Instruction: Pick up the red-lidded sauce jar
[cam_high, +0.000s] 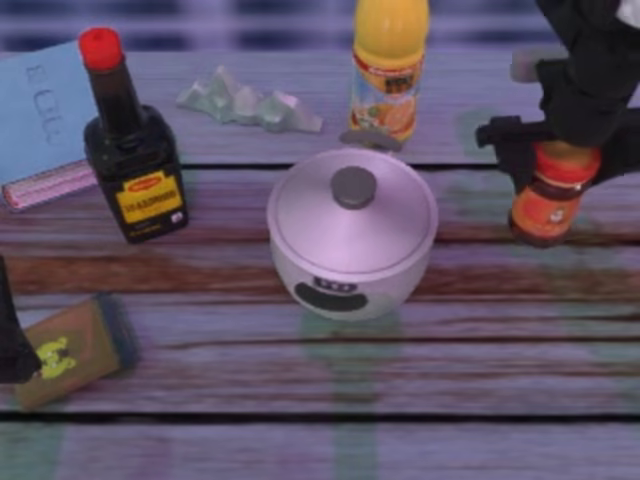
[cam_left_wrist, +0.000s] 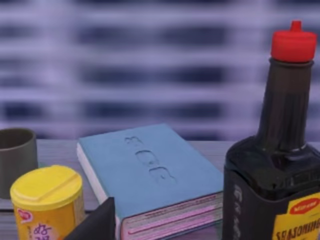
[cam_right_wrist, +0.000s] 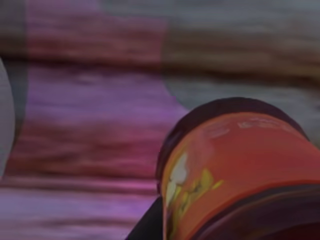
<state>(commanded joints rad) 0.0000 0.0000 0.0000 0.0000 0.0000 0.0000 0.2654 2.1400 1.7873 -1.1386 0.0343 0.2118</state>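
Observation:
The red-lidded sauce jar (cam_high: 545, 205) is at the right of the table, squat, with an orange label and dark contents. My right gripper (cam_high: 562, 150) comes from the far right corner and is shut on the jar just under its lid. The right wrist view shows the jar (cam_right_wrist: 235, 165) tilted and close above the wood planks, with one dark finger (cam_right_wrist: 149, 227) against its side. My left gripper (cam_high: 12, 345) is parked at the table's left edge; one of its fingers (cam_left_wrist: 97, 225) shows in the left wrist view with nothing held.
A lidded white pot (cam_high: 352, 230) stands mid-table, left of the jar. A juice bottle (cam_high: 388, 70) is behind it. A dark seasoning bottle (cam_high: 130, 160), a blue book (cam_high: 40, 110), a crumpled grey object (cam_high: 250, 100) and a brown pad (cam_high: 70, 350) lie at the left.

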